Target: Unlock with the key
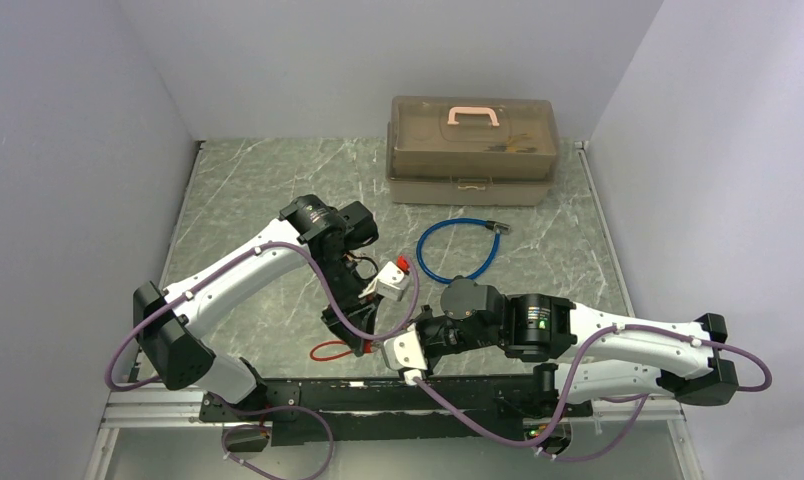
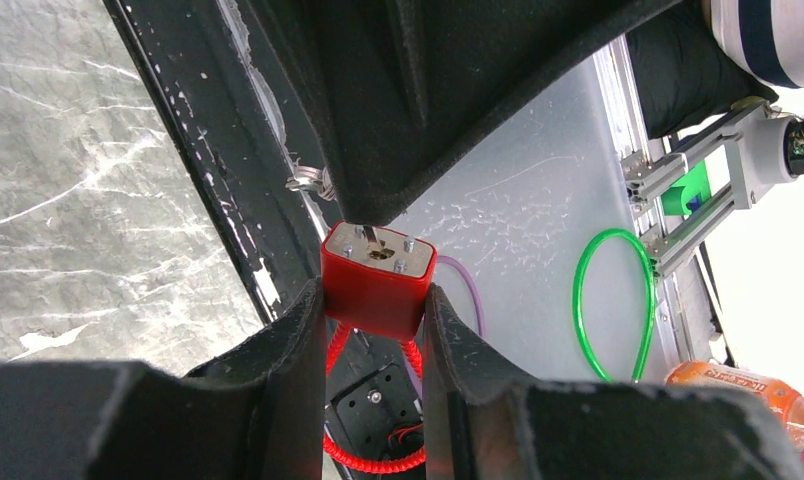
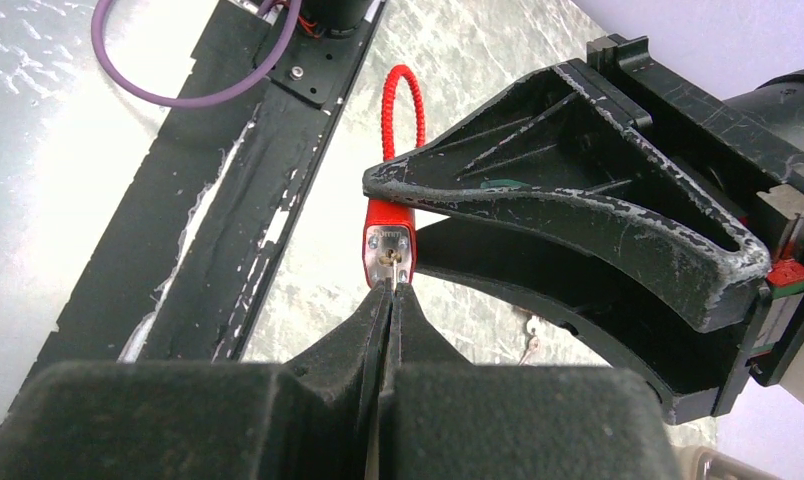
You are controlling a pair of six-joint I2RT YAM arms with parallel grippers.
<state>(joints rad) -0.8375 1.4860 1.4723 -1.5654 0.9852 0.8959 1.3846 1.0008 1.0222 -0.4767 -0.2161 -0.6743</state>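
Above the marbled green desk [image 1: 268,200], wrist views show what the overhead view masks: the left claw [image 2: 375,300] clamps a glossy red, square-bodied padlock [image 3: 387,228] by its sides, while the right claw [image 3: 390,292] pinches the thin metal key [image 2: 369,236] seated in its steel keyway.

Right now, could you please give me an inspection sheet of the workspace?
Surface: marbled grey-green table.
Job's things: red padlock, keyhole face toward the right arm; key at the keyhole, depth unclear.
Clutter: blue cable loop lying flat; tackle box, lid down, at the far edge.
Grippers: left gripper shut on the padlock's sides; right gripper shut on the key.
Cables: purple cables along both arms.
Surroundings: plain pale walls.
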